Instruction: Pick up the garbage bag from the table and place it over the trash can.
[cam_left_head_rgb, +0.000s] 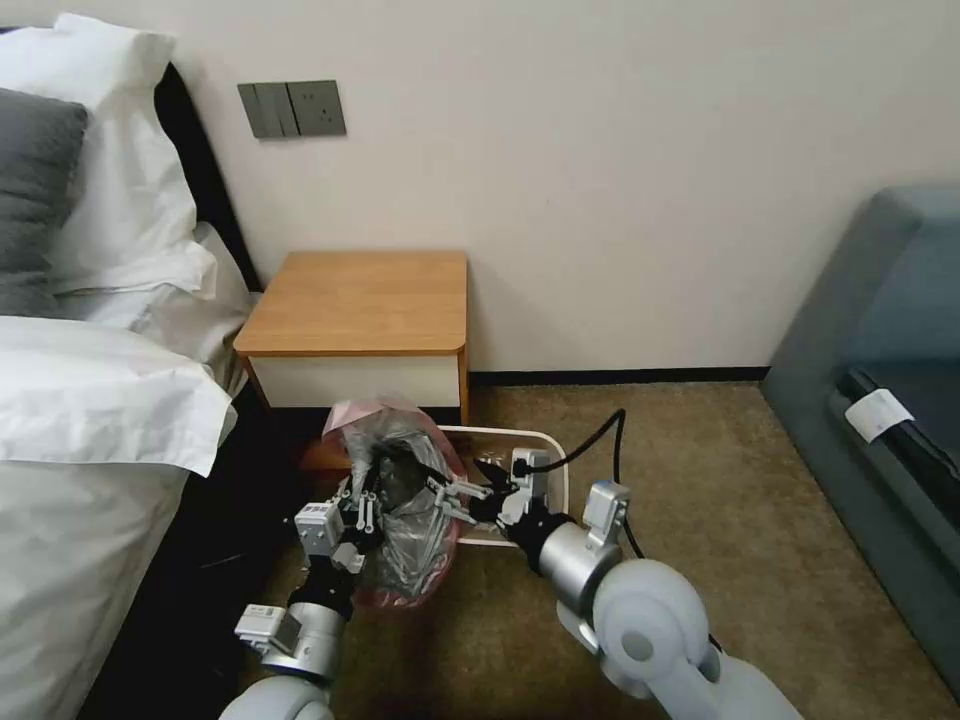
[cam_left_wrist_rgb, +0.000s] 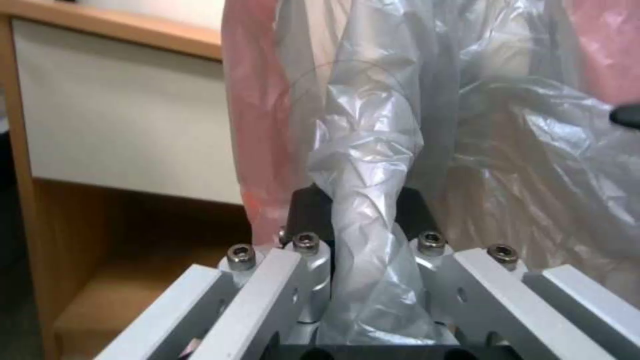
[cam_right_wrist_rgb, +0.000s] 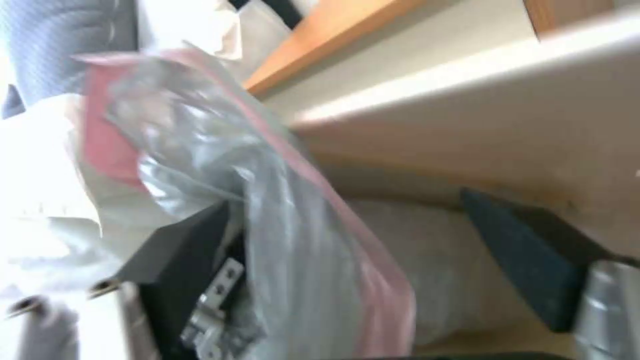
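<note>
**Both grippers at the bag, above the bin**

The left gripper (cam_left_head_rgb: 362, 508) was clamped on a twisted fold of the garbage bag (cam_left_head_rgb: 405, 500); in the left wrist view that grey fold (cam_left_wrist_rgb: 370, 200) ran up between the dark pads (cam_left_wrist_rgb: 310, 210), pinched there. The bag hung crumpled just ahead of this gripper, its pink-red rim band bunched above and below the grey plastic, off the worktop (cam_left_head_rgb: 360, 300), which stood farther ahead against the wall. To this gripper's left lay the bed (cam_left_head_rgb: 90, 400) with white sheets.

The right gripper (cam_left_head_rgb: 462, 492) reached in from the bag's other side, facing the left one with the plastic between them. In the right wrist view its fingers (cam_right_wrist_rgb: 180, 250) stood apart: one dark pad lay against the bag (cam_right_wrist_rgb: 267, 210), the other (cam_right_wrist_rgb: 513, 250) well clear of it, with the film and its pink edge running across the gap.

The trash can (cam_left_head_rgb: 550, 470) sat on the carpet directly beneath the right gripper, its beige rim showing beyond and beside it; the bag covered the bin's left portion, not spread over the rim.
</note>
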